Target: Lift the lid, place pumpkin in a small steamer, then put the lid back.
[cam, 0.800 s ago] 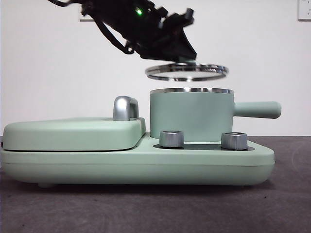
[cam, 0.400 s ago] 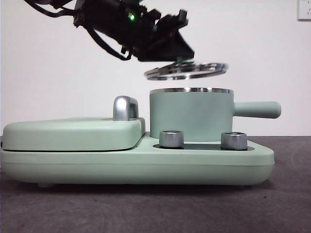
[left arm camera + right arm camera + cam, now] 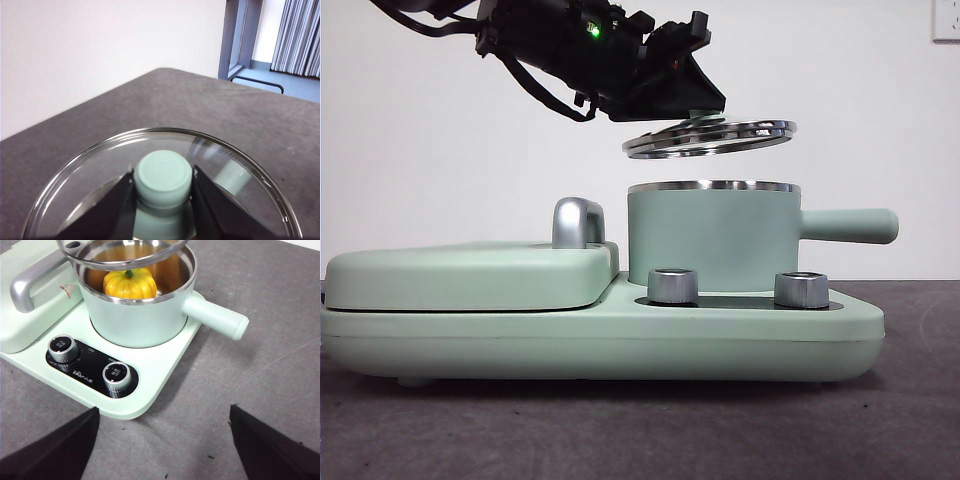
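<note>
Left gripper [image 3: 163, 187] clamps the mint-green knob of the round clear glass lid [image 3: 710, 138], tilted, at 12 o'clock above the mint-green cylindrical steamer pot [image 3: 713, 238]; the glossy yellow-orange ribbed pumpkin [image 3: 130, 284] sits inside. Right gripper [image 3: 164, 440] hangs spread open.

We seem to be in a lab or office: bare white wall [image 3: 440, 150], grey felt-covered desk [image 3: 260, 340], curtained window [image 3: 300, 35], mint-green cooker base [image 3: 620, 335].

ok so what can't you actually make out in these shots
- Pumpkin: hidden in the front view by the small steamer's wall; shows only in the right wrist view.
- Lid: knob hidden in the front view by the left gripper.
- Dial markings on the base: too small to read.
</note>
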You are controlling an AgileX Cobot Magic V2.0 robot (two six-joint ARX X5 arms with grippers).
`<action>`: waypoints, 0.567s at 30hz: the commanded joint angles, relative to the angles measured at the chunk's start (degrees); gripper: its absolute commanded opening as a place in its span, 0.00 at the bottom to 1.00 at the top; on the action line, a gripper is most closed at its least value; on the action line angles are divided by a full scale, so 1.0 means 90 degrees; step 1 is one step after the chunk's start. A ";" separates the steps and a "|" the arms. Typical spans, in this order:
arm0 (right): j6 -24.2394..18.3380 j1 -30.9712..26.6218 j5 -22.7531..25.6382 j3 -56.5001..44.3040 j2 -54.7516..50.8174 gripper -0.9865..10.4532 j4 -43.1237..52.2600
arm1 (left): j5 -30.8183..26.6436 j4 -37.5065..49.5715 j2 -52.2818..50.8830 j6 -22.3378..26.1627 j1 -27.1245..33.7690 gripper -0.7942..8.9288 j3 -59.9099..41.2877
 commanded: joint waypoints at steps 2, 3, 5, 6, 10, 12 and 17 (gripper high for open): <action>0.0068 0.0039 0.0029 0.0019 0.0034 0.44 0.0051 | 0.0019 0.0199 0.0306 -0.0070 -0.0053 0.09 0.0282; 0.0068 0.0039 0.0029 0.0019 0.0034 0.44 0.0051 | 0.0019 0.0199 0.0328 -0.0068 -0.0053 0.09 0.0296; 0.0068 0.0039 0.0032 0.0019 0.0034 0.44 0.0044 | 0.0017 0.0197 0.0340 -0.0063 -0.0058 0.09 0.0296; 0.0068 0.0039 0.0036 0.0019 0.0034 0.44 0.0036 | 0.0019 0.0192 0.0340 -0.0061 -0.0058 0.09 0.0296; 0.0068 0.0036 0.0163 0.0019 0.0034 0.44 0.0032 | 0.0022 0.0165 0.0345 -0.0046 -0.0051 0.09 0.0296; 0.0068 0.0039 0.0170 0.0019 0.0034 0.44 0.0032 | 0.0046 0.0078 0.0350 -0.0032 -0.0051 0.09 0.0296; 0.0068 0.0039 0.0189 0.0019 0.0034 0.44 0.0032 | 0.0102 0.0032 0.0461 -0.0022 -0.0058 0.09 0.0296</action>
